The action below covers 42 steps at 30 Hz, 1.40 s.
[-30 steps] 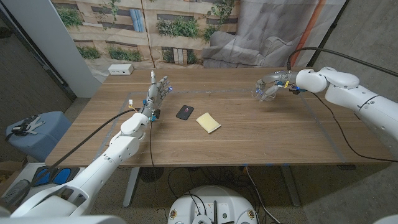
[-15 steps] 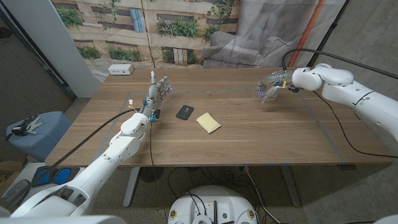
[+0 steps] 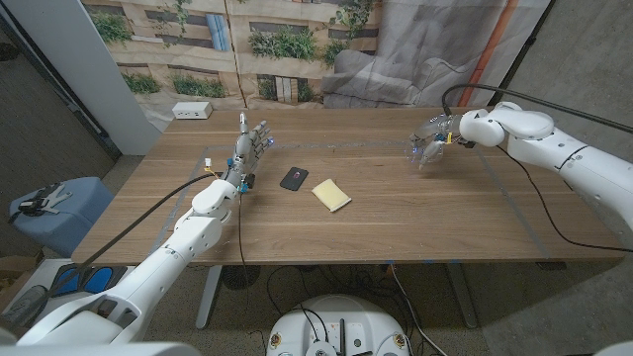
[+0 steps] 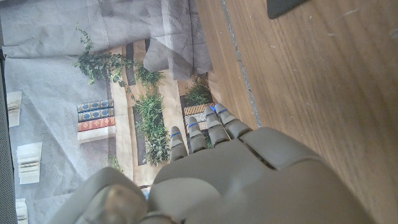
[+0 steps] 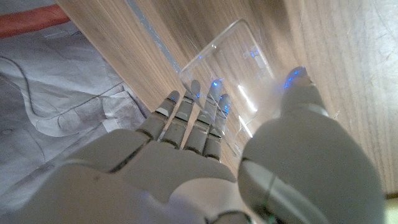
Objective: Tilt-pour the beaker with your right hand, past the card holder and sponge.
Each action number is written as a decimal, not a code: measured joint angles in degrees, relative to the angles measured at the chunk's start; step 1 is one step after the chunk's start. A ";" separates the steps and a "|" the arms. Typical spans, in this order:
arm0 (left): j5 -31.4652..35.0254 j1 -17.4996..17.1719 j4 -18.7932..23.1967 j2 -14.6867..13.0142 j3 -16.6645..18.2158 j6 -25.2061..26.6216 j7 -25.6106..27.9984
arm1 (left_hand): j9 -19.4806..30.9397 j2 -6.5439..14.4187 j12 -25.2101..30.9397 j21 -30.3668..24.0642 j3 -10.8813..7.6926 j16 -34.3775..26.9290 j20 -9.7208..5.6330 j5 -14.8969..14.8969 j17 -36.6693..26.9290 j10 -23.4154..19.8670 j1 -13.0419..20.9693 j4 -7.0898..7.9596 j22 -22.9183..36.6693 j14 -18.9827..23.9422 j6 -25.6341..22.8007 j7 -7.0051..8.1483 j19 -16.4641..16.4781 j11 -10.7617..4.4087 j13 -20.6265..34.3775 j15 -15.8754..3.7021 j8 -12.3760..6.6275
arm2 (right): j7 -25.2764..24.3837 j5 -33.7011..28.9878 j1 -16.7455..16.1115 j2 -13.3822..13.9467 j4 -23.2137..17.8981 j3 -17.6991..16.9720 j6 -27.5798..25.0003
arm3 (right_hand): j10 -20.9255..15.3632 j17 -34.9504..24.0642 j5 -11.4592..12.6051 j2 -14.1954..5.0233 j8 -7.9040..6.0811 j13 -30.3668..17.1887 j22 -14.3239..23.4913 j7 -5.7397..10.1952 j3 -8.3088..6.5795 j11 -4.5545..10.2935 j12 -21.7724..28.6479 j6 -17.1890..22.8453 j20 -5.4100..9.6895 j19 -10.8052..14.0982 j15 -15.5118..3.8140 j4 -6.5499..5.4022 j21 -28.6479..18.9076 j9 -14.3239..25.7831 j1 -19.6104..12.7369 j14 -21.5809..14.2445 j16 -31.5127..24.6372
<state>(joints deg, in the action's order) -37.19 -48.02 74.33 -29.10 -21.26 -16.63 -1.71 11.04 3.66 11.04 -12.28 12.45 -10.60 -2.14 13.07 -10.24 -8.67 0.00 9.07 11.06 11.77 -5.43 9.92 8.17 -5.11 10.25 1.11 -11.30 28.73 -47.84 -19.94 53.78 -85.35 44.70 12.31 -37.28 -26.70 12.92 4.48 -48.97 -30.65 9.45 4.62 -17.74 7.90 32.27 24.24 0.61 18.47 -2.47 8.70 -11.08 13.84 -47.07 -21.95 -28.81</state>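
The right hand (image 3: 433, 138) holds the clear beaker (image 5: 231, 78) tipped near the counter's (image 3: 396, 213) far right corner. Next, turn it upright and lower it to the counter.

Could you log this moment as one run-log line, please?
right hand: grips beaker, tilted | left hand: holds nothing | card holder, sponge: untouched

We see a wooden bench (image 3: 396, 213) with a printed backdrop (image 3: 247, 44) of plants and book-lined shelves hanging behind it. Grey draped cloth (image 3: 415, 49) hangs beside that backdrop, and a white power strip (image 3: 192, 110) lies at the bench's far corner. A blue bin (image 3: 54, 208) stands on the floor beside the bench.
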 measured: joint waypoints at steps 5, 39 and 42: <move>0.00 0.00 0.00 0.00 0.00 0.00 0.01 | 0.00 0.00 0.00 0.00 0.00 0.00 0.00 0.00 0.00 0.00 0.00 0.00 0.00 0.00 0.00 0.00 0.00 0.00 0.00 0.00 0.00 | 0.55 -1.46 0.22 -0.16 -0.05 0.48 -0.03 | 0.00 0.00 0.00 0.00 0.00 -0.20 0.00 0.00 0.00 0.00 -0.16 0.00 0.00 0.00 0.00 0.00 0.00 0.00 0.00 0.00 0.00; 0.02 -0.01 0.01 0.00 0.00 -0.03 0.10 | 0.00 0.00 0.00 0.00 0.00 0.00 0.00 0.00 0.00 0.00 0.00 0.00 0.00 0.00 0.00 0.00 0.00 0.00 0.00 0.00 0.00 | 2.27 -6.68 0.98 -1.17 0.22 2.06 0.40 | -0.64 0.42 0.23 0.00 -0.56 -0.25 0.00 0.00 0.12 0.65 -0.68 0.00 0.41 1.64 0.00 0.12 0.00 -0.28 0.00 -1.43 0.44; 0.03 -0.01 0.01 0.00 0.00 -0.03 0.12 | 0.00 0.00 0.00 0.00 0.00 0.00 0.00 0.00 0.00 0.00 0.00 0.00 0.00 0.00 0.00 0.00 0.00 0.00 0.00 0.00 0.00 | 1.92 -6.17 0.76 -1.17 0.24 1.84 0.36 | -0.70 0.41 0.23 0.00 -0.56 -0.29 0.00 0.00 0.12 0.71 -0.83 0.00 0.41 1.64 0.00 0.12 0.00 -0.28 0.00 -1.43 0.44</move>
<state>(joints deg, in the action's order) -37.16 -48.02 74.34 -29.09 -21.26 -16.66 -1.59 11.05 3.66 11.04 -12.28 12.45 -10.60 -2.14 13.07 -10.25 -8.67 0.00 9.07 11.06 11.77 -5.43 9.92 8.17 -5.11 10.25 1.11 -11.30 30.66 -54.01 -19.18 52.60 -85.11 46.54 12.67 -37.98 -26.29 13.15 4.48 -49.53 -30.95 9.45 4.62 -17.62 8.60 31.43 24.24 1.02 20.10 -2.47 8.83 -11.09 13.56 -47.07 -23.38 -28.37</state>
